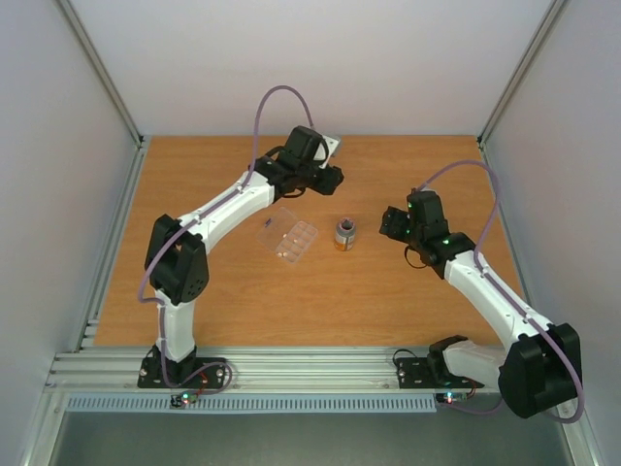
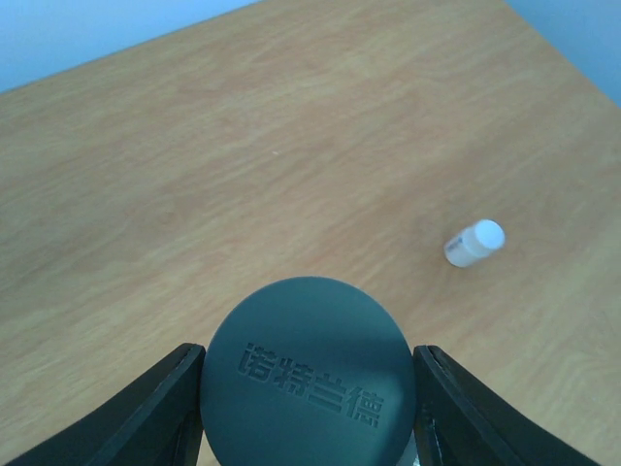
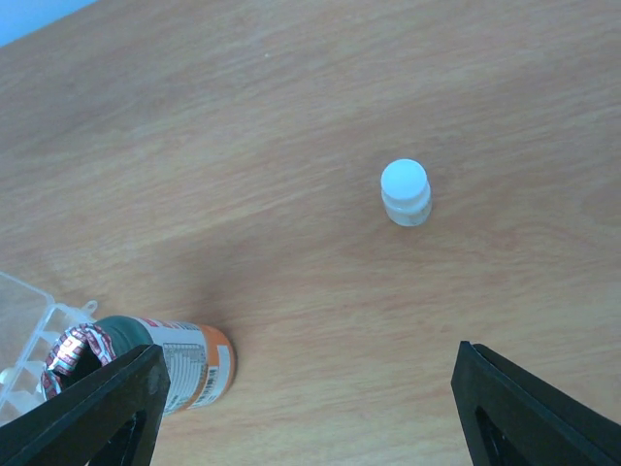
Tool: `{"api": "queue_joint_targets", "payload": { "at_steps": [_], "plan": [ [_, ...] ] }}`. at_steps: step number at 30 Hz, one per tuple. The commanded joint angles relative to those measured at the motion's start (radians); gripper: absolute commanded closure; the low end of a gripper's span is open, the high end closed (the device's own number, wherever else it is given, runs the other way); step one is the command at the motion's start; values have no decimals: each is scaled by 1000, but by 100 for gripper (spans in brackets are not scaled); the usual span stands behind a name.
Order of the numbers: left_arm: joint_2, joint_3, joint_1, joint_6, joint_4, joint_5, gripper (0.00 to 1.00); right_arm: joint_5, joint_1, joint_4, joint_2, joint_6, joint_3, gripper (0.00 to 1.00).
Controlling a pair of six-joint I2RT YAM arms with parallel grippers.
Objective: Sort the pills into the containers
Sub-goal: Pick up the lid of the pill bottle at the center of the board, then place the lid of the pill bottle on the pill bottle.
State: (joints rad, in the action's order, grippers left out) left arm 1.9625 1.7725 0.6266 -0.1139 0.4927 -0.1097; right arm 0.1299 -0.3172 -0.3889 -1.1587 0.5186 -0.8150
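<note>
Left gripper [image 2: 310, 388] is clamped on the grey cap [image 2: 301, 330] at the far side of the table [image 2: 243, 146], so we treat the right gripper [image 1: 393, 225], fingers wide apart and holding nothing, as the working one. The bottle [image 1: 344, 234] stands just to its left, and the box [image 1: 294, 240] lies beyond the bottle on the same line, lid open, long axis running from near-left to far-right; the right arm is the nearer to the bottle. One dark speck [image 1: 269, 225] on the lid may be one of the pills; we cannot make out the others.
</note>
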Motion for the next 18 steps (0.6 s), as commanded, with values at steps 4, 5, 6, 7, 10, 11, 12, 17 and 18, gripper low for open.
{"api": "queue_joint_targets", "payload": {
  "at_steps": [4, 5, 6, 7, 10, 11, 12, 17, 18],
  "plan": [
    [-6, -5, 80, 91, 42, -49, 46, -59, 90, 36, 48, 46, 50, 18],
    [-3, -5, 89, 98, 48, -50, 46, -72, 108, 36, 51, 46, 56, 18],
    [0, -7, 99, 104, 52, -55, 46, -85, 124, 37, 52, 47, 62, 18],
    [3, -8, 107, 110, 54, -60, 47, -101, 143, 39, 57, 47, 69, 18],
    [12, -8, 129, 112, 64, -64, 46, -119, 173, 45, 69, 48, 85, 18],
    [19, -6, 135, 113, 67, -68, 47, -119, 174, 46, 72, 48, 85, 18],
    [26, -1, 139, 124, 76, -70, 46, -119, 176, 44, 73, 48, 86, 18],
    [39, -19, 159, 143, 85, -70, 47, -119, 176, 39, 76, 43, 83, 18],
    [39, -26, 162, 143, 86, -69, 47, -119, 176, 38, 80, 43, 84, 18]
  ]
}}
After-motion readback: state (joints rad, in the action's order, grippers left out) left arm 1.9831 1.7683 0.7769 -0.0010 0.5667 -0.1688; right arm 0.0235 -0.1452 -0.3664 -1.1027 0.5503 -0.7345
